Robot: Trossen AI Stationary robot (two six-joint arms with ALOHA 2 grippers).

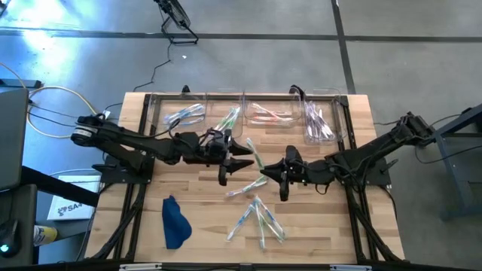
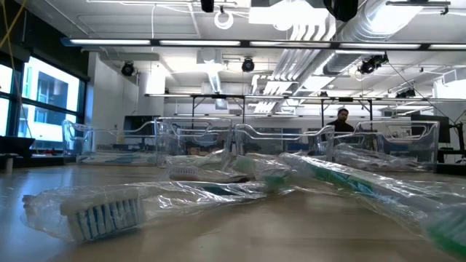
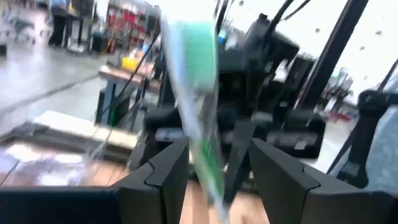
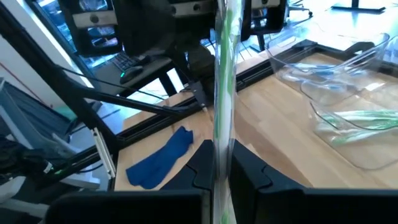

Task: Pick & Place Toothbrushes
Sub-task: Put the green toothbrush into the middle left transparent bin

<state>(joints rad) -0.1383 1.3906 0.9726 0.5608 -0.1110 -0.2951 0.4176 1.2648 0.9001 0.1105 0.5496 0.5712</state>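
Note:
A green toothbrush [image 1: 255, 156] in a clear wrapper hangs in the air over the middle of the table, with my right gripper [image 1: 266, 173] shut on it. In the right wrist view the toothbrush [image 4: 224, 74] rises past the shut fingers. My left gripper [image 1: 248, 156] faces it from the table's left. Its fingers stand open on either side of the toothbrush [image 3: 199, 81] with a gap on each side. Several wrapped toothbrushes [image 1: 258, 214] lie flat on the near half of the table. My right gripper pinches the wrapped green toothbrush between its two fingers, near the end toward the table's near edge [image 4: 219, 152]. The fingers come roughly level from the table's right and lie across it. The toothbrush is lifted clear of the table, and most of its length sticks out beyond the fingers.
Several clear bins [image 1: 226, 117] stand in a row along the far edge, some with toothbrushes [image 1: 320, 122] inside. A dark blue cloth [image 1: 175, 222] lies at the near left. In the low view, wrapped toothbrushes [image 2: 102, 211] fill the foreground. A person [image 2: 342, 120] is far back in the room.

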